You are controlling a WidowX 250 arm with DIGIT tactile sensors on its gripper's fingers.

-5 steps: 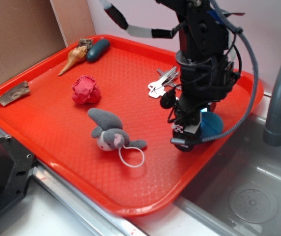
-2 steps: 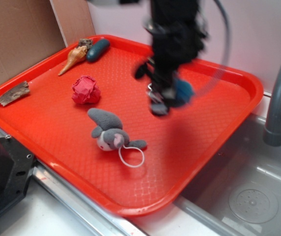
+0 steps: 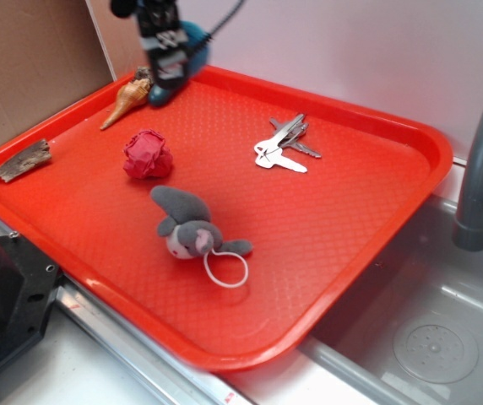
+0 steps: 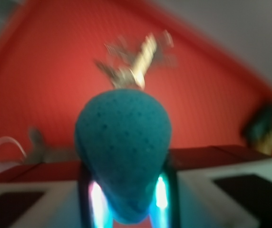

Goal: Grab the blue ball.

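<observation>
My gripper (image 3: 170, 59) is raised above the far left corner of the red tray (image 3: 351, 253), blurred with motion. It is shut on the blue ball (image 3: 194, 35), whose teal edge shows beside the fingers. In the wrist view the blue ball (image 4: 122, 137) fills the middle, squeezed to a point between the two fingers (image 4: 84, 190), with the tray below it. The gripper (image 4: 126, 197) holds it clear of the tray.
On the tray lie a red ball (image 3: 148, 154), a grey plush mouse (image 3: 189, 226), keys (image 3: 282, 145), a shell (image 3: 126, 99), a dark teal oblong object (image 3: 159, 93) and a bark piece (image 3: 20, 161). A sink (image 3: 427, 337) and faucet (image 3: 482, 169) are at right.
The gripper has carried the blue ball from the tray's right side up and across to the far left corner, uncovering the keys.
</observation>
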